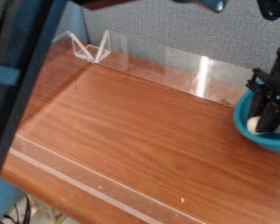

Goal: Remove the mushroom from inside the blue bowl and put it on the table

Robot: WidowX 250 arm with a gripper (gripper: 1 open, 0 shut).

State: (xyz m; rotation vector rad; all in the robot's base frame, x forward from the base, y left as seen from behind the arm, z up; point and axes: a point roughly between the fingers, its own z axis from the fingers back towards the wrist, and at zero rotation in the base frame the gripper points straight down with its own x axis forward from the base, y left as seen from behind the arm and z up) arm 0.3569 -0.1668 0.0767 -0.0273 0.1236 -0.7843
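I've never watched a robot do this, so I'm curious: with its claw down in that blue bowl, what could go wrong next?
1. The claw is shut low inside the blue bowl, apparently on a pale thing that may be the mushroom; a shallow grip might let it slip on lifting.
2. The bowl sits at the table's right edge by the clear wall; a snagged rim could tip or shove it.

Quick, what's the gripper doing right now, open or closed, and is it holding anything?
Gripper: closed, down inside the blue bowl; whether it grips the mushroom cannot be told.

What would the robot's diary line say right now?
tool: shut, inside blue bowl | mushroom: at tool tips | table: nothing placed yet
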